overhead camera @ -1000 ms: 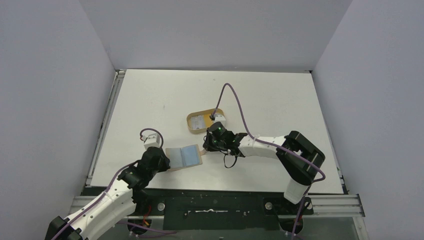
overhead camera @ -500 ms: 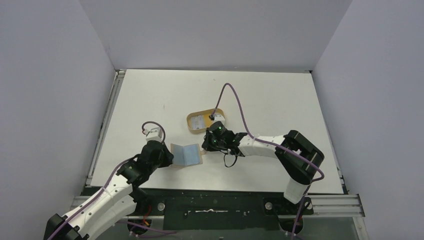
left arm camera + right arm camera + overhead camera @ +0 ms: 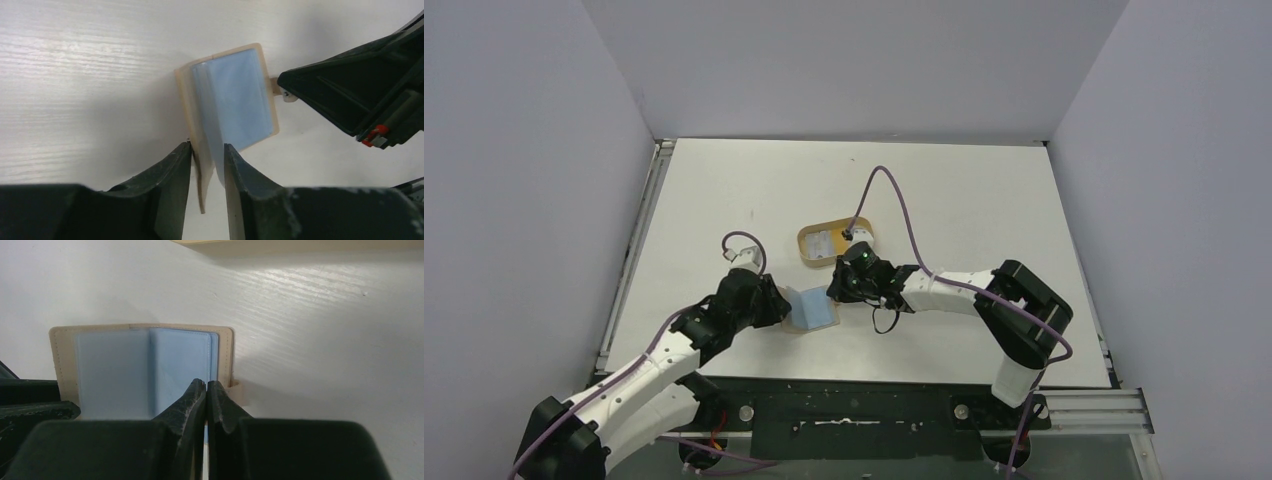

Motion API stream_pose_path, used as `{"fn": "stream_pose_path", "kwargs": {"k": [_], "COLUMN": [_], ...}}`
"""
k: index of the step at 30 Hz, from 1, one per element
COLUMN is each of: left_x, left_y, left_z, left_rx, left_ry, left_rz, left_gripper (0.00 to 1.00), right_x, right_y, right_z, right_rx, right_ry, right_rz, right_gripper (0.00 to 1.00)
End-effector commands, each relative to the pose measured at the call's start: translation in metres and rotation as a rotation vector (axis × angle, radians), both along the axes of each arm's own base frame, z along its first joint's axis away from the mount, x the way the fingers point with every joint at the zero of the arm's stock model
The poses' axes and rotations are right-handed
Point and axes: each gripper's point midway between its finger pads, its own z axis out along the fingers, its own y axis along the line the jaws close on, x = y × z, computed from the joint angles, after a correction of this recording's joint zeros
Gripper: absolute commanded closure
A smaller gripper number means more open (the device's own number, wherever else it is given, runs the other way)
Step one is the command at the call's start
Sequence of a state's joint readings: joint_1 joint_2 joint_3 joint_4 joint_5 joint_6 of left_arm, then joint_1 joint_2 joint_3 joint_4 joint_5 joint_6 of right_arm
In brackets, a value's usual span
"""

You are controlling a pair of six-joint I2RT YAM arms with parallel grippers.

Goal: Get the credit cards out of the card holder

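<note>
The tan card holder (image 3: 812, 310) lies open on the table, with pale blue inner pockets. My left gripper (image 3: 207, 146) is opening around the holder's raised left flap (image 3: 186, 100) and a blue leaf beside it. It sits at the holder's left edge in the top view (image 3: 772, 304). My right gripper (image 3: 206, 382) is shut, tips together on the holder's right edge by the strap tab (image 3: 237, 386). The holder's tan border (image 3: 60, 355) and blue inner pockets also show in the right wrist view.
An oval tan tray (image 3: 807, 240) stands just behind the card holder, with a pale card (image 3: 821, 243) inside; its rim (image 3: 300, 244) shows in the right wrist view. White table (image 3: 984, 200) extends back and to both sides, walled on three sides.
My left gripper has moved right onto the card holder, and the holder's left flap has risen from flat to upright between its fingers. The right arm has not moved.
</note>
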State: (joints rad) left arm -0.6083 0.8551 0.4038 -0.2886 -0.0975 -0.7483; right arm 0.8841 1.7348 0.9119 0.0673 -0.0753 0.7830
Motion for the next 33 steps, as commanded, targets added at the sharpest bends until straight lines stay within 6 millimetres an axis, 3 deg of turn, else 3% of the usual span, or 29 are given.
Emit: {"fn": "stream_pose_path", "kwargs": {"k": [1,2,4,7,13,25,33], "left_x": [0.022,0.023,0.025,0.028,0.032,0.045,0.056], "left_y": [-0.026,-0.028,-0.031,-0.034,-0.042,-0.061,-0.078], "left_z": [0.043,0.044,0.047,0.047,0.048,0.084,0.068], "left_rx": [-0.108,-0.113,-0.120,-0.123,-0.152,-0.317,-0.428], "left_ry": [-0.108,-0.109,-0.113,-0.116,-0.118,-0.185,-0.148], "left_rz": [-0.034,-0.038,-0.042,-0.045,-0.050,-0.011,0.027], "left_gripper": [0.68,0.49,0.29,0.21,0.16,0.13,0.12], "right_x": [0.008,0.008,0.008,0.008,0.007,0.005,0.006], "right_y": [0.005,0.005,0.004,0.003,0.001,-0.007,-0.021], "right_z": [0.009,0.010,0.010,0.009,0.008,0.005,0.006], "right_rx": [0.043,0.043,0.044,0.042,0.040,0.052,0.062], "right_ry": [-0.035,-0.036,-0.034,-0.033,-0.031,-0.018,-0.013], "right_rz": [-0.003,-0.002,-0.004,-0.002,-0.004,-0.036,-0.066], "right_gripper": [1.00,1.00,1.00,1.00,1.00,1.00,1.00]}}
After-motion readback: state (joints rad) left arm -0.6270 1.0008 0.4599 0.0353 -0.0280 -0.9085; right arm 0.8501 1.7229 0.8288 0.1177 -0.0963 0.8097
